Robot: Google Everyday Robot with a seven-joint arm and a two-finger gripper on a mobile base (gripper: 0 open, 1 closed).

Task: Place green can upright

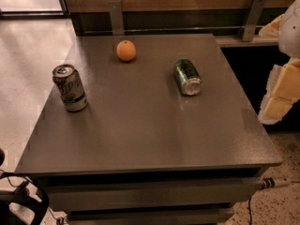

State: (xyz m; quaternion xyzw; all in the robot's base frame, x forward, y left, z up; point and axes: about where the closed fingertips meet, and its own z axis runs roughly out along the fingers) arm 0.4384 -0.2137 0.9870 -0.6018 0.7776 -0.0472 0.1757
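Here, the green can lies on its side on the grey bench, in the right half of the top and closer to the far edge than to the near one. One silver end points toward the near edge, slightly to the right, and the dark green body points back toward the far edge. Nothing touches it.

The gripper is off the bench, beyond the right edge. It looks pale yellow and white, and it is well apart from the green can. It is open.

An orange sits near the far edge, a little left of the middle. A paler white-and-green can stands upright close to the left edge, with its silver top and tab showing. These three things are all well apart from each other.
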